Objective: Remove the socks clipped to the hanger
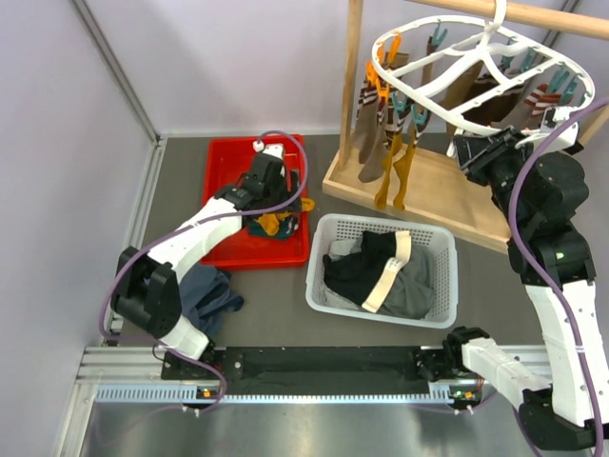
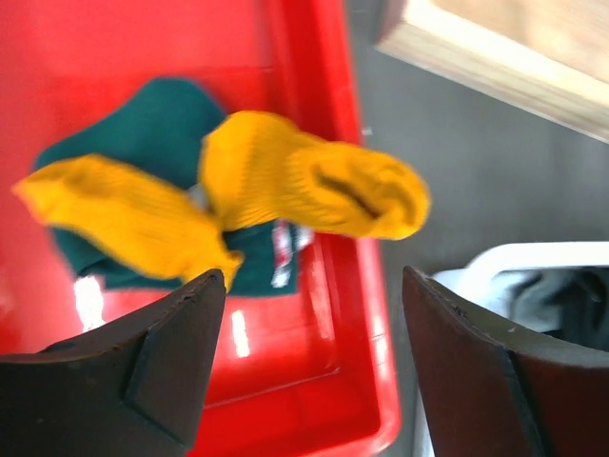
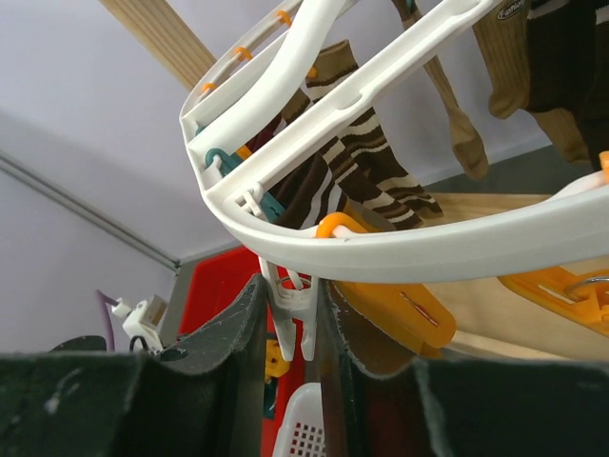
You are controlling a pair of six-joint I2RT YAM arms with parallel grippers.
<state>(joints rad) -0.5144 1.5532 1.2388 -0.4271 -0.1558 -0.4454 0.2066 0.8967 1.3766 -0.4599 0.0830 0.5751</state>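
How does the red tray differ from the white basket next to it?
The red tray has low solid walls; the white basket has taller walls full of holes. The tray holds small socks, a yellow sock on a dark green sock; the basket holds bigger black and grey clothes. The left gripper hangs open over the tray; no gripper is over the basket. Both stand side by side on the table.

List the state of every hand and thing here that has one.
Left hand, open above the red tray.
Right hand, shut on a white clip.
Hanger, hooked on the pole, tilted.
Hanging socks, clipped on.
Mustard sock, loose in the tray, on a teal sock.
Basket, holding dark clothes.
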